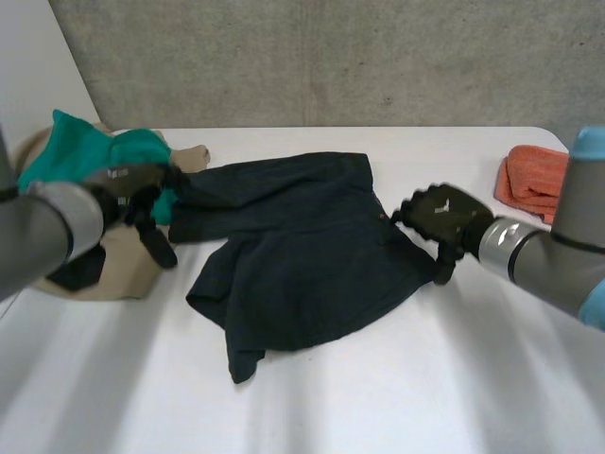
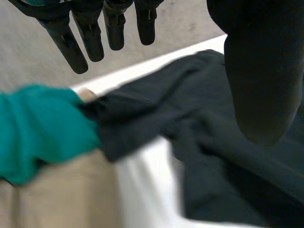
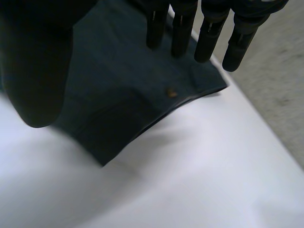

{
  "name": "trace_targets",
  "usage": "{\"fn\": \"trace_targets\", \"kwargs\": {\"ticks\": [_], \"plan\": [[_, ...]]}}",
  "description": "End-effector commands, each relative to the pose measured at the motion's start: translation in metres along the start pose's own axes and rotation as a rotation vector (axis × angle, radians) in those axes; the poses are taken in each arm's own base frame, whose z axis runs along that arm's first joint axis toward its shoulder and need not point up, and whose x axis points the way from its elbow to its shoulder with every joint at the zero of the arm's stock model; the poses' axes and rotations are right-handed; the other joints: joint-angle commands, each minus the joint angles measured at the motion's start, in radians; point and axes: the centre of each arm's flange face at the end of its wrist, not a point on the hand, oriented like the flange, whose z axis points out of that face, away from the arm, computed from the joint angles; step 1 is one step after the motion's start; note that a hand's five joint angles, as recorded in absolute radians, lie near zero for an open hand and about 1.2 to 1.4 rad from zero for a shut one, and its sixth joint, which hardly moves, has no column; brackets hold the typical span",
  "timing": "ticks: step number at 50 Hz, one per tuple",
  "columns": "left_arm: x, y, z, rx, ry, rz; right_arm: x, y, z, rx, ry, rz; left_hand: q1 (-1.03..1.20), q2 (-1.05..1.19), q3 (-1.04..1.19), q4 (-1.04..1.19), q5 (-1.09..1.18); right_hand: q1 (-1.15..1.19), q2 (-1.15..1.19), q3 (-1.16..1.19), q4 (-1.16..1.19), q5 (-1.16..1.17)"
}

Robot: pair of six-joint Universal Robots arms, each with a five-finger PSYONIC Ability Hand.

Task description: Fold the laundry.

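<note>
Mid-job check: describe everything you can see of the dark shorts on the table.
The dark shorts lie rumpled, mostly flat and unfolded in the middle of the white table, in soft-looking dark fabric. A small brown button sits near the edge by the right hand. One leg reaches the teal cloth beside the left hand; the other points toward the robot. Both hands are open at opposite edges; contact is unclear.
</note>
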Motion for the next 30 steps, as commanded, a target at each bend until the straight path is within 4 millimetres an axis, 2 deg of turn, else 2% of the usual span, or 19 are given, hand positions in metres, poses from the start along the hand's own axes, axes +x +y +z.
{"fn": "trace_targets", "kwargs": {"ticks": [1, 3, 6, 7, 8, 14, 18, 23, 30], "plan": [[0.004, 0.043, -0.017, -0.133, 0.115, -0.13, -0.014, 0.032, 0.02, 0.0, -0.007, 0.005, -0.02, -0.027, -0.036, -0.024, -0.049, 0.165, 0.183, 0.16, 0.165, 0.153], [0.004, 0.05, -0.017, -0.158, 0.127, -0.139, -0.015, 0.035, 0.026, 0.014, 0.005, 0.009, -0.02, -0.027, -0.036, -0.024, -0.049, 0.218, 0.236, 0.213, 0.218, 0.206], [0.005, 0.061, -0.016, -0.199, 0.135, -0.15, -0.015, 0.039, 0.035, 0.05, 0.028, 0.027, -0.02, -0.027, -0.036, -0.024, -0.049, 0.476, 0.494, 0.471, 0.476, 0.464], [0.005, 0.064, -0.016, -0.205, 0.136, -0.151, -0.015, 0.039, 0.037, 0.059, 0.035, 0.031, -0.02, -0.027, -0.036, -0.024, -0.049, 0.619, 0.637, 0.614, 0.619, 0.607], [0.005, 0.068, -0.013, -0.22, 0.133, -0.153, -0.013, 0.038, 0.039, 0.081, 0.052, 0.038, -0.02, -0.027, -0.036, -0.024, -0.049, 1.034, 1.052, 1.029, 1.034, 1.021], [0.01, 0.078, -0.003, -0.234, 0.137, -0.14, -0.013, 0.033, 0.034, 0.113, 0.079, 0.095, -0.02, -0.027, -0.036, -0.024, -0.049, 1.038, 1.056, 1.033, 1.038, 1.026], [0.025, 0.082, 0.001, -0.233, 0.165, -0.111, -0.011, 0.015, 0.018, 0.152, 0.109, 0.098, -0.02, -0.027, -0.036, -0.024, -0.049, 1.038, 1.056, 1.033, 1.038, 1.026], [0.047, 0.091, 0.01, -0.25, 0.179, -0.077, -0.004, -0.005, -0.011, 0.16, 0.17, 0.111, -0.02, -0.027, -0.036, -0.024, -0.049, 1.038, 1.056, 1.033, 1.038, 1.026], [0.073, 0.1, 0.013, -0.279, 0.191, -0.059, 0.008, -0.011, -0.033, 0.156, 0.26, 0.152, -0.02, -0.027, -0.036, -0.024, -0.049, 1.038, 1.056, 1.033, 1.038, 1.026]]}}
